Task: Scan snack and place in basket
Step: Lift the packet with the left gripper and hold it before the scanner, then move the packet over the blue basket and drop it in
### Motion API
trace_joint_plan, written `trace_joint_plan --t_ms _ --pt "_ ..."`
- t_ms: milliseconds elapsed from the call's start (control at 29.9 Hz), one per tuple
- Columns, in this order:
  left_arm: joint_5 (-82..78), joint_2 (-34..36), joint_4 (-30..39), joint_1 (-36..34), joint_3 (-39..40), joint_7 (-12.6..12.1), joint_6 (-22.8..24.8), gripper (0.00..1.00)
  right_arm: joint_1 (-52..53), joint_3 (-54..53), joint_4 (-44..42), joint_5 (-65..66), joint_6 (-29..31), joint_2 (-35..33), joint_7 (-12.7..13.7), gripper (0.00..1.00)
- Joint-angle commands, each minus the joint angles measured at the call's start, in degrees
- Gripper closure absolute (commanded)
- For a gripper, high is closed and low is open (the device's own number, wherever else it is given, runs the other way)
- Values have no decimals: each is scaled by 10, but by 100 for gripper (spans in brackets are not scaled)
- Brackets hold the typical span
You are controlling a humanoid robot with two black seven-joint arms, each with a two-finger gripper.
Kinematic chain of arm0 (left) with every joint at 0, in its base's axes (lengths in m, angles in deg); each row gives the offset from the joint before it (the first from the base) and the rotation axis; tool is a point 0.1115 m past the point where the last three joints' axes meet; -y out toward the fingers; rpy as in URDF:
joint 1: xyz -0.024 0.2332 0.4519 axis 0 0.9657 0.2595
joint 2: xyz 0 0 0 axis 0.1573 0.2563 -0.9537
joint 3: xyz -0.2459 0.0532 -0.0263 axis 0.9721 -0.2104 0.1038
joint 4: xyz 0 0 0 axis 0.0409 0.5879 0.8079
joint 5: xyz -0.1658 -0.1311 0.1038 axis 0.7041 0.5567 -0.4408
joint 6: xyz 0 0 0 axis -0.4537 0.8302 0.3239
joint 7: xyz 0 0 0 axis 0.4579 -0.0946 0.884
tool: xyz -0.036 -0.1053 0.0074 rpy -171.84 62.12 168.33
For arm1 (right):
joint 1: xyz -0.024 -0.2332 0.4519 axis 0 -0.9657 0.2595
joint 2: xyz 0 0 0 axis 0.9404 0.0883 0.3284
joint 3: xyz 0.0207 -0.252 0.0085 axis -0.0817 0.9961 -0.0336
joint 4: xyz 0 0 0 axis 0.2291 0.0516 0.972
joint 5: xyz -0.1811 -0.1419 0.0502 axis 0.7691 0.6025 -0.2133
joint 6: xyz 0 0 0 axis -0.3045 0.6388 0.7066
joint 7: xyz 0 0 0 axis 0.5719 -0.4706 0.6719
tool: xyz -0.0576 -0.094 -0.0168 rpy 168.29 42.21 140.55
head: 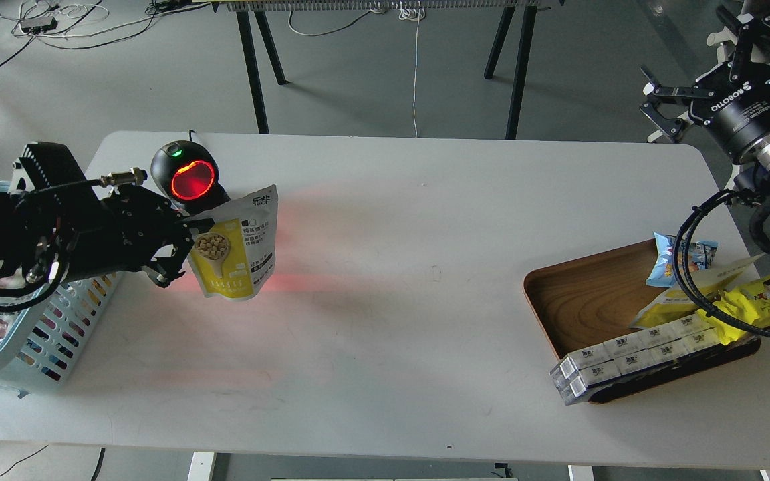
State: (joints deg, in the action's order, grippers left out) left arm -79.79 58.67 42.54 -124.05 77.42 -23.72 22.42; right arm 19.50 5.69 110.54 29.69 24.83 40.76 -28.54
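My left gripper (188, 250) is shut on the left edge of the snack (234, 247), a yellow-and-white pouch with a bean picture. It holds the pouch upright above the table, just below and right of the black scanner (188, 177), whose window glows red. The light blue basket (44, 347) stands at the table's left edge, partly hidden under my left arm. My right gripper (666, 107) is raised off the table's far right corner, fingers spread and empty.
A brown wooden tray (585, 300) at the right holds a blue packet (676, 257), a long yellow wrapper with a cartoon face (769, 297) and white boxes (632, 354). A black cable (699, 280) from my right arm hangs over the tray.
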Motion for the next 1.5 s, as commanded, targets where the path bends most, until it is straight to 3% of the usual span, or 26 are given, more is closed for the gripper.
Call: trace_joint_plan --t_ms 0,434,835,1136,1236,1470 --pt "5 0 1 -11 10 2 0 100 0 0 0 0 0 0 0 0" --pt "43 4 1 -53 12 4 16 100 1 0 0 0 -3 2 0 0" --pt "125 152 -20 -59 64 80 4 100 3 -3 -1 0 -3 3 0 0" --pt "254 273 -93 -59 57 103 -16 100 3 -3 -2 1 -3 4 0 0" --pt "301 295 -120 -59 41 123 -16 100 3 -3 -2 1 -3 4 0 0" --pt "352 312 -174 -59 -47 137 -52 100 3 0 -2 1 -3 5 0 0"
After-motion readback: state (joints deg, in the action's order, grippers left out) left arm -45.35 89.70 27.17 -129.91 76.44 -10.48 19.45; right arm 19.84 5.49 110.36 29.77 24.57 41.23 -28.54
